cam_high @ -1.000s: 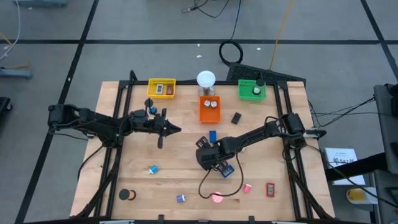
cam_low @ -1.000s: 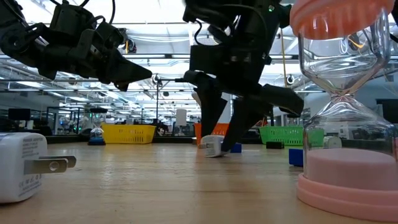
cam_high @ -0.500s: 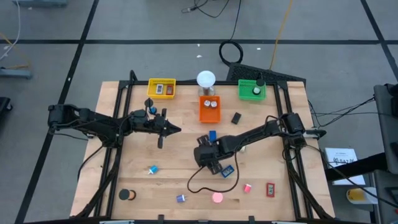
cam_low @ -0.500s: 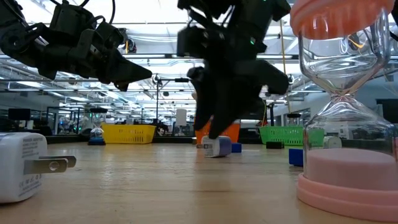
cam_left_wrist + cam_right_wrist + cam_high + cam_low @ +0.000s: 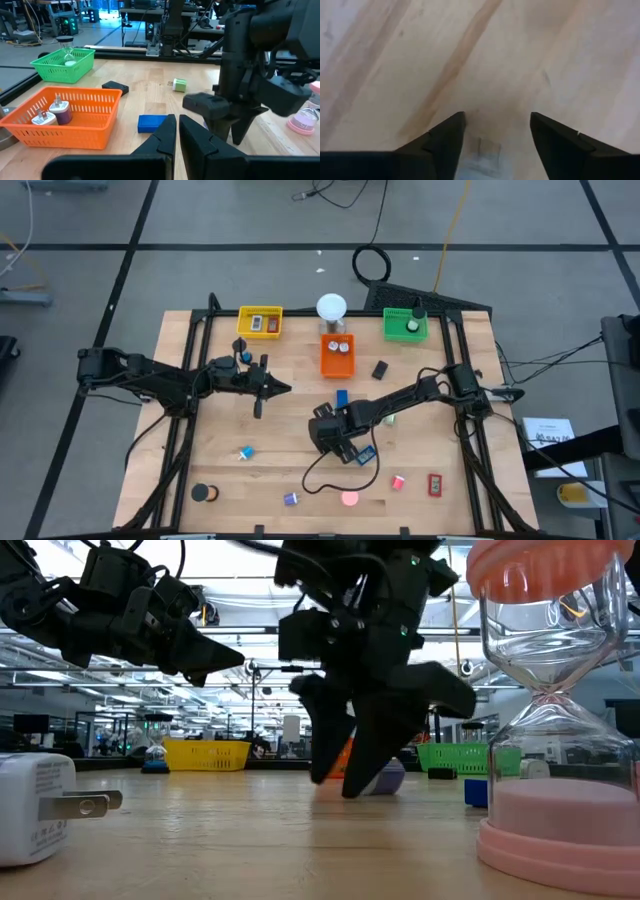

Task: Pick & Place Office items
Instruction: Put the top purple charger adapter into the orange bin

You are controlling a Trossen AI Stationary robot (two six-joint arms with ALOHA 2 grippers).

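Watching the right gripper [image 5: 338, 442], I see it has slid a little toward the front edge of the table [image 5: 270, 480] over the last second. Its fingers have dropped until the tips sit at the wood in the low view. The jaws stand well apart, and the wrist view shows a small pale piece [image 5: 479, 156] low between them with a gap to spare, so I judge nothing is gripped yet. A small pale-purple piece [image 5: 386, 778] shows just behind the fingers; I cannot tell whether it is the same one. The black cable [image 5: 315, 475] has swung leftward with the move. A blue block [image 5: 365, 451] lies just beside the gripper, untouched. The left gripper [image 5: 285, 388] hangs over the left-centre, fingers closed on nothing. I read this as lining up a pick, with closing next.
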